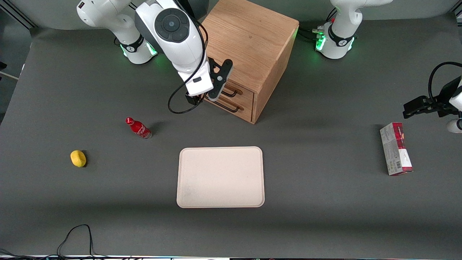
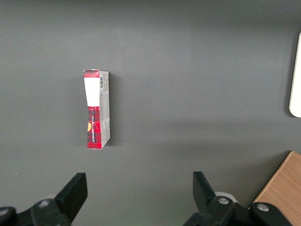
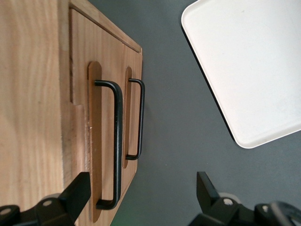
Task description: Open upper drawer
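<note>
The upper drawer (image 3: 106, 136), shut at the top of the wooden cabinet (image 1: 249, 39), should slide stiffly but lightly if hooked by its rigid black wire handle (image 3: 116, 141), which the spread-fingered gripper (image 3: 141, 200) seems to straddle untouched.

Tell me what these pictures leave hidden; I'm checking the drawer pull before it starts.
- Upper drawer interior: it is shut, so its front hides the inside in the front and right wrist views.
- Upper drawer's handle: in the front view the gripper, open in front of the drawers, and its arm hide one end.
- Finger bases: cut off by the right wrist view's edge.
- Box print: too small to read in the front and left wrist views.
</note>
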You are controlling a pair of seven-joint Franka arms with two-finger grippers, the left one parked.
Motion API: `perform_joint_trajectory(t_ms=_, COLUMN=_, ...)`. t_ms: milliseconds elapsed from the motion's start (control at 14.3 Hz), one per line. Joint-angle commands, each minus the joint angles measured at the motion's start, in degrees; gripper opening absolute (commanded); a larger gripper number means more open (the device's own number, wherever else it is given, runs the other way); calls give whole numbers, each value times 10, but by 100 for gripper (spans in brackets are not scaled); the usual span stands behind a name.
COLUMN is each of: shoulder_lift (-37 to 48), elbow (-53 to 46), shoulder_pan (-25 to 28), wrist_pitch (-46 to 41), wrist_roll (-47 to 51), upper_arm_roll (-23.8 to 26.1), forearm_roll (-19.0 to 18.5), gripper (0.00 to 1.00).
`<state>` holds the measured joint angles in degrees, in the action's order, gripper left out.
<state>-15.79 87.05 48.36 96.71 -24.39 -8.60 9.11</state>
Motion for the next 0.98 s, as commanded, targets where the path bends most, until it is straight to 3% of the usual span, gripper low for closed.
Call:
perform_joint_trajectory(t_ms=0, shoulder_lift=15, elbow=43, shoulder_pan=5, wrist_pitch=34, wrist_roll=-17, upper_arm_roll=-1, forearm_roll=16, gripper=100)
perform_joint_trajectory(t_ms=909, shoulder_lift=22, elbow=144, shoulder_pan=18, wrist_pitch=141, wrist_roll=-20, upper_arm_roll=0, forearm_roll=11, gripper=100)
